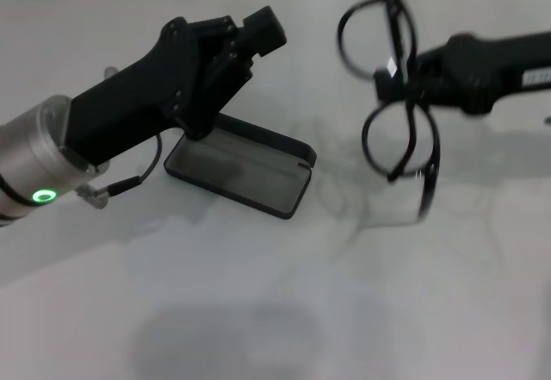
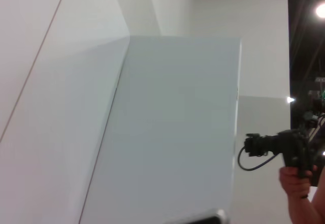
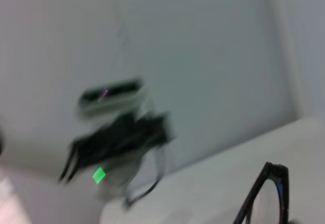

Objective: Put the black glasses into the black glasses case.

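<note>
The black glasses (image 1: pixel 398 130) hang in the air at the right, temple arms folded out and pointing down. My right gripper (image 1: pixel 415 78) reaches in from the right and is shut on them near the bridge. Part of their frame shows in the right wrist view (image 3: pixel 264 193). The black glasses case (image 1: pixel 241 171) lies open on the white table (image 1: pixel 284 302), left of the glasses, grey lining up and lid raised at the back. My left gripper (image 1: pixel 250 40) hovers over the case's back left end; its arm also shows blurred in the right wrist view (image 3: pixel 119 132).
A thin cable (image 1: pixel 146 169) loops from my left wrist beside the case. The left wrist view shows only white walls and a person's hand (image 2: pixel 294 183) holding a camera rig far off.
</note>
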Tool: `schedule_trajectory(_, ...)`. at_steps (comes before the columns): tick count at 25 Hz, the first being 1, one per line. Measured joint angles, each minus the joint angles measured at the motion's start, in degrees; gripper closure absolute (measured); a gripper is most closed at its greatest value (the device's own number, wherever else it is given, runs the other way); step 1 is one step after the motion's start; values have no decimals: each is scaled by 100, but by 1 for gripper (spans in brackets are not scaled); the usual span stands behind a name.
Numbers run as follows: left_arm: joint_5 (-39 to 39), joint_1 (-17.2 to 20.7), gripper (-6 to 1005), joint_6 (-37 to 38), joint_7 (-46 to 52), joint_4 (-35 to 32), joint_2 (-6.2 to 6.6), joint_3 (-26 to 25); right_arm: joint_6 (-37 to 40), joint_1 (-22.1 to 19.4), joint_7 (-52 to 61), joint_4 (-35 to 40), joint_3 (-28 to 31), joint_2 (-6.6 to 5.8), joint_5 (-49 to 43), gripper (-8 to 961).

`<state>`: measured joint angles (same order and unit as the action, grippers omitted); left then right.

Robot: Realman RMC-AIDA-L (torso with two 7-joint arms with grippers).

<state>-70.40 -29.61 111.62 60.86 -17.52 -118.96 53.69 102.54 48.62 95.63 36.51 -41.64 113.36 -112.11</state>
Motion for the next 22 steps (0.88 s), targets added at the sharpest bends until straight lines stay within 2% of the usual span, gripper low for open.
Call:
schedule_trajectory(1,-6,25,999,36,2,0,11,4,-94,-1,47,-139,303,-59,0,843)
schedule_trajectory(6,124,262,999,203,-8,-3,57,-12,-585,-80,303,-566,1090,-232,83,844)
schedule_trajectory(10,167,312,999,218,34,3,102,14,-835,-237,529,-817,1303,-301,688,844)
schedule_trajectory(14,-280,81,999,213,213,-3,97,169,-917,-209,561,-902,1261,-242,1023,844)
schedule_trajectory(19,-831,-340,999,135,236,68,-51,216,-967,-25,520,-910,1165,-33,1014,844)
schedule_trajectory(22,-855,-479,999,42,237,144,-80,290,-1007,47,497,-895,970,47,1029,844)
